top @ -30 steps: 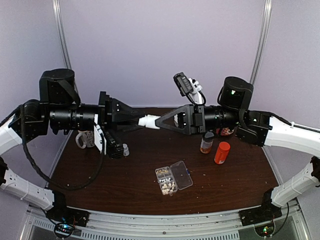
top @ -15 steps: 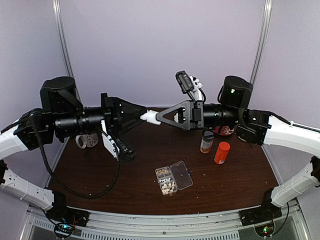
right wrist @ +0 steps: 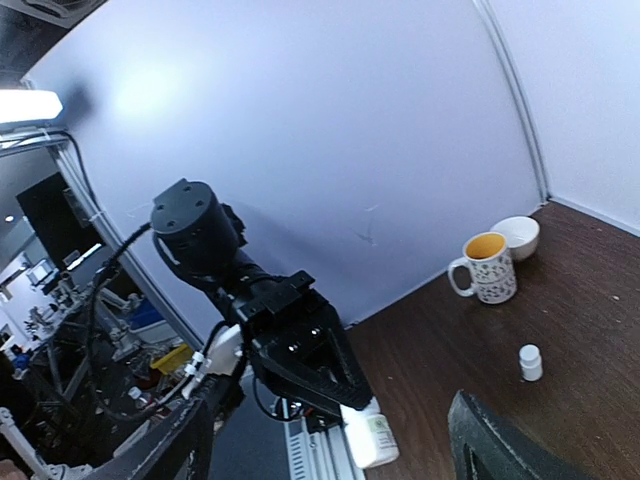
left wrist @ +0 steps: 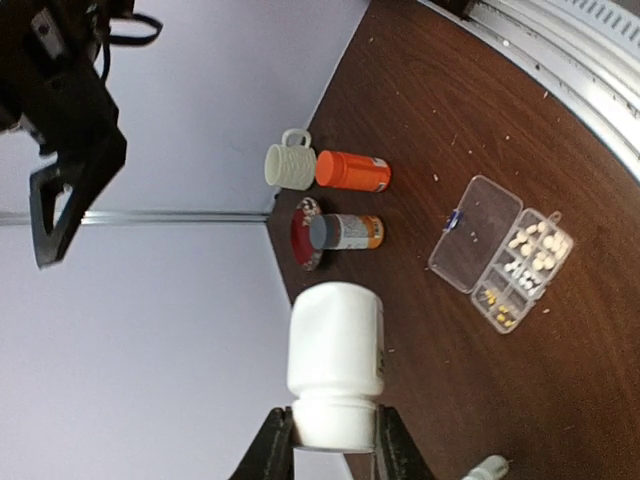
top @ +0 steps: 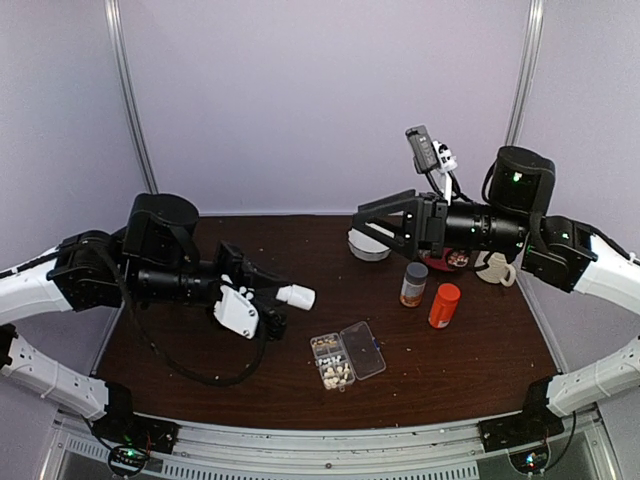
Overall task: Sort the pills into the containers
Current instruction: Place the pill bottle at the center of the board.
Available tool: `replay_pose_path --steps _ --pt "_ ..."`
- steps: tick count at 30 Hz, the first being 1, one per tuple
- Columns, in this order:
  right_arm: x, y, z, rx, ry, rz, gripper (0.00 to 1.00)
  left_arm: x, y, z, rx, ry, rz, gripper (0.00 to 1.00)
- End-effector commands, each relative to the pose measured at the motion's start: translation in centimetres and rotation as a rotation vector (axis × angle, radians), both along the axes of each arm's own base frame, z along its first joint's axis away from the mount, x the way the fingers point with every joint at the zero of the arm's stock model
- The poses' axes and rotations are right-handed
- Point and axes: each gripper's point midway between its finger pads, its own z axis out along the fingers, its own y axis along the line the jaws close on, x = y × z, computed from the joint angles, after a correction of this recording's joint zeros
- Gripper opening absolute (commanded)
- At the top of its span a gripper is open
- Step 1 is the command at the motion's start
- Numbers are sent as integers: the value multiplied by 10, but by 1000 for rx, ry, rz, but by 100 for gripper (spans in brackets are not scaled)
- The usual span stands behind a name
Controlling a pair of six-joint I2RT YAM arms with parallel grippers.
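Brown table (top: 465,372), organiser box (top: 348,358) near left pincer (top: 279,296)

Left fingers (top: 266,287) grip white bottle (top: 297,296); organiser box (top: 366,349) seemingly open.

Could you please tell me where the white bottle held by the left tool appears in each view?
Top external: white bottle just left of centre.
Left wrist: bottom centre, between the fingers.
Right wrist: bottom centre.
Shared landmark: the left tool clamped on it.
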Motion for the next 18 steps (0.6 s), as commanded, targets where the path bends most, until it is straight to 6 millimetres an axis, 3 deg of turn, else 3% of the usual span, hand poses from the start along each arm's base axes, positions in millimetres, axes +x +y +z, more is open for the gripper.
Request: replay_pose_path --steps 1,5,13,16,18 --pt "29 -18 -43 -188 -52 -188 84 15 3 -24 -114 389 336 0" --pt "39 -25 -52 -234 -55 -257 84 58 6 -43 -130 502 720 0" --pt "61 -46 -69 -280 -50 -432 84 88 1 -137 251 821 1014 0" --pt "64 -57 -75 -287 -53 -481 84 94 6 -166 348 943 1102 0" --pt "65 -66 -79 -283 -54 -516 84 103 9 -174 356 989 1155 0"
